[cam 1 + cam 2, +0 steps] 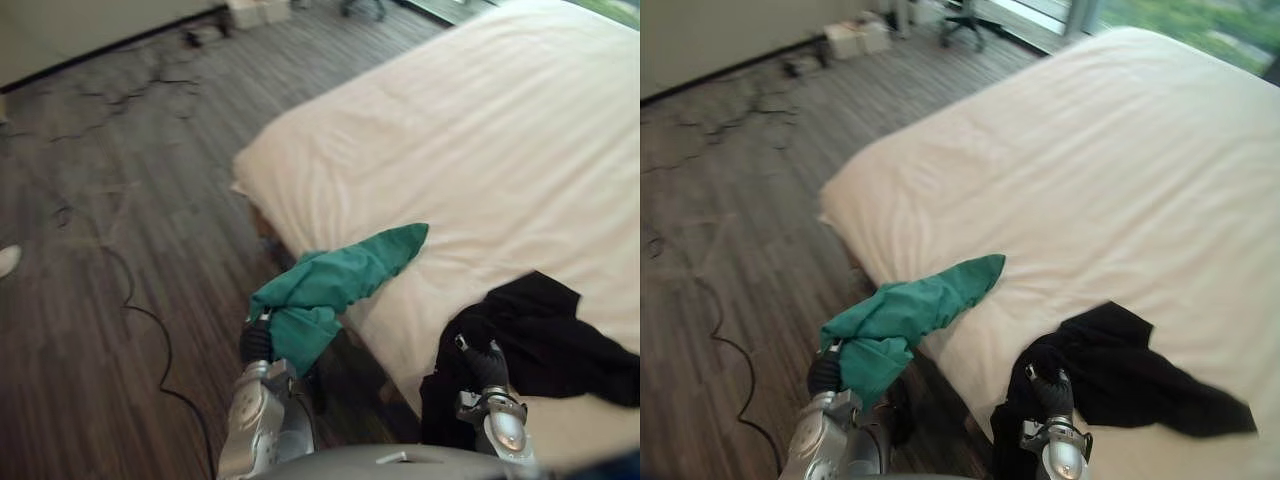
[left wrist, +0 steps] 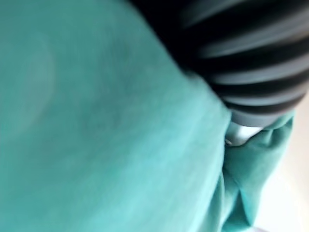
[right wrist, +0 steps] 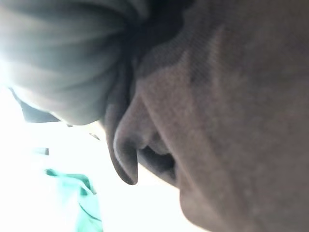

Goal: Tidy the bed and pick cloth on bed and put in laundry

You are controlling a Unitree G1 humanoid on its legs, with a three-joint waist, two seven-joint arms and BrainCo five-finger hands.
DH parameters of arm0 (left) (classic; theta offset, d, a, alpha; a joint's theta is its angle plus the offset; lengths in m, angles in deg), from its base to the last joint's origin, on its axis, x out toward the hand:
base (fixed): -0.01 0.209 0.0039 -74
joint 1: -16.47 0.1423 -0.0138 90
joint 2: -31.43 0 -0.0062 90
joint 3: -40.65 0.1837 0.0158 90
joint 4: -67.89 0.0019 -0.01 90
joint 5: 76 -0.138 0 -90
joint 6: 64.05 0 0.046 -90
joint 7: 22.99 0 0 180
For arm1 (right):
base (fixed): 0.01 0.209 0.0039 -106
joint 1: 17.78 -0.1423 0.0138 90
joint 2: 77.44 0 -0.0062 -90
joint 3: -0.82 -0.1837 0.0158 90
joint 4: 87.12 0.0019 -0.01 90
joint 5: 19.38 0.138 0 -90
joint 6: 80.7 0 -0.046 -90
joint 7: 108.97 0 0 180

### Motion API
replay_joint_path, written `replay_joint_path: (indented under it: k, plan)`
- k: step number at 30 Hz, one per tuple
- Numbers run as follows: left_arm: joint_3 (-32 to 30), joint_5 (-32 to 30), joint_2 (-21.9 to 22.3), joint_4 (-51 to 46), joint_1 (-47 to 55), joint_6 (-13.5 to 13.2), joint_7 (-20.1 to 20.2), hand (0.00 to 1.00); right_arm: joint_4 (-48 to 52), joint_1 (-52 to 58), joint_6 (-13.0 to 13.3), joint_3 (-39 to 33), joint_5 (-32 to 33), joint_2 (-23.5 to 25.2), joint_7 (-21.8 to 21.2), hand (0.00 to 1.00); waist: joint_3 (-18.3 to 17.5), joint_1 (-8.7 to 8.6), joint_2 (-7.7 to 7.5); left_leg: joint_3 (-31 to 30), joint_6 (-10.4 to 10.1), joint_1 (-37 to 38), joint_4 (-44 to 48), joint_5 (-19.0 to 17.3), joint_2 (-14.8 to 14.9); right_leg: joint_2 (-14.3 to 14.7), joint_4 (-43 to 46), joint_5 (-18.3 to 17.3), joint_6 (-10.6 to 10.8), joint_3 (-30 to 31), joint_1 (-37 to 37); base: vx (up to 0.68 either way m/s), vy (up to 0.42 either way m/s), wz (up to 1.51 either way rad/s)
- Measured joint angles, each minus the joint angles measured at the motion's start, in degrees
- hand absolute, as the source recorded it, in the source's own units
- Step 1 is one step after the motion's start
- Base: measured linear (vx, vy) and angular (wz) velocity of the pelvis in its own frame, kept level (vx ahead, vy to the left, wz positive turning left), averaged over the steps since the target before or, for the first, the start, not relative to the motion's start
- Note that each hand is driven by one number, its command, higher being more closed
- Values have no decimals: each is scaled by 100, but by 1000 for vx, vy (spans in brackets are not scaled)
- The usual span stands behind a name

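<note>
Two cloths here: one green cloth [image 1: 335, 285], one black cloth [image 1: 545, 335]. One bed [image 1: 480, 150], two robot hands.

Hidden bits first. The left robot hand [image 1: 257, 342] shows me its dark ribbed cover and a metal fingertip past that; the rest of it is buried in the green cloth. It is clamped on the cloth. Its wrist view is green fabric right against the lens. Over on the right, the right robot hand [image 1: 488, 365] is sunk into the black cloth up to the cover, so I can't tell its state. Its wrist view gives close, dull folds and a scrap of green at the edge.

Green cloth: teal, plain, bunched into a long tapered roll. The pointed end lies on the bed's edge; the thick end hangs off the bed, draped over the left robot hand, above the floor [image 1: 110, 200].

Black cloth: crumpled and spread flat on the bed near its corner, with one part spilling down over the edge by the right robot hand. The two cloths are near each other, not touching.

The bed sheet is cream with light creases. The bed's far side is cut off by the frame.
</note>
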Motion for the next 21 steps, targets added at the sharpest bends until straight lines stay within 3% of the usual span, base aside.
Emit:
replay_joint_path:
  k: [1, 2, 3, 4, 5, 6, 8, 11, 13, 14, 15, 19, 21]
  plan:
    - [-54, 1, -7, 105, -134, -12, 9, 100, -265, -182, 106, -102, -35, 59, -20, 100, -22, -172, 44, 310, -71, -78, -108, -172, 22, 161, -576, -385, 100, 113, -213, 7, 65, 215]
    - [-118, 1, -180, 178, -275, -62, 21, 100, -419, -291, 146, -235, -73, 247, -6, 100, 42, -198, -298, 745, -273, -86, 430, -61, 55, -150, -1222, -48, 207, -169, -213, 48, 25, 202]
    - [-97, 2, -189, 302, -282, -44, 22, 100, -451, -275, 147, -295, -95, 262, 3, 100, 6, -221, -278, 851, -464, -32, 550, 13, 173, -140, -1254, 23, 207, -373, -168, 164, -26, 168]
    - [-77, -2, -207, 483, -264, -5, 92, 100, -472, -208, 162, -403, -97, 256, 4, 100, -42, -232, -362, 1105, -1063, 503, 418, 306, 203, -193, -1387, 85, 324, -681, 0, 187, -25, 110]
    - [-42, -4, -216, 508, -228, 0, 127, 100, -499, -169, 166, -449, -98, 245, 4, 100, -53, -273, -345, 1248, -1333, 679, 184, 575, 196, -181, -1446, 108, 364, -785, 69, 204, 59, 149]
    - [127, -11, -303, 650, -228, 21, 231, 100, -638, -105, 138, -651, -98, 253, 33, 100, -29, -341, -452, 1074, -1181, 769, -320, 952, -114, -266, -1527, 310, 594, -1113, 201, 133, 96, 92]
    - [142, -23, -420, 657, -140, 64, 276, 100, -765, -105, 100, -663, -99, 274, 35, 100, -60, -339, -545, 930, -1119, 817, -570, 1004, -272, -292, -1543, 537, 597, -1225, 228, 117, 108, 65]
    - [96, -67, -522, 662, -124, 115, 276, 100, -993, -211, 34, -591, -103, 312, 2, 100, -46, -270, -565, 822, -1014, 1006, -712, 895, -473, -604, -948, 606, 633, -1234, 199, 147, 137, 28]
    - [54, -80, -550, 660, -148, 115, 286, 100, -1116, -274, -61, -488, -112, 310, -82, 100, -43, -190, -469, 571, -990, 1164, -861, 803, -610, -967, 104, 654, 320, -1158, -53, 136, 148, 46]
    - [67, -87, -542, 661, -181, 113, 299, 100, -1187, -288, -88, -376, -128, 316, -117, 100, -42, -212, -361, 322, -981, 1196, -936, 721, -629, -980, 484, 414, 37, -765, -266, 156, 123, 105]
    - [51, -109, -574, 665, -195, 104, 339, 100, -1213, -306, -134, -183, -146, 339, -215, 100, -34, -226, -299, 42, -1063, 1215, -1011, 770, -664, -735, 498, 247, 162, 59, -572, 174, 119, 111]
    - [56, -102, -674, 882, -188, 96, 336, 100, -1181, -300, -136, 102, -140, 484, -340, 100, -37, -268, -300, -875, -1086, 1389, -1130, 820, -962, -324, 336, 69, 326, 1601, -999, 199, 33, 142]
    - [117, -52, -670, 923, -148, 95, 315, 100, -1146, -295, -132, 101, -92, 560, -328, 100, -32, -343, -294, -1347, -1153, 1439, -1131, 862, -1008, -29, 318, 26, 297, 2392, -1304, 207, -96, 133]
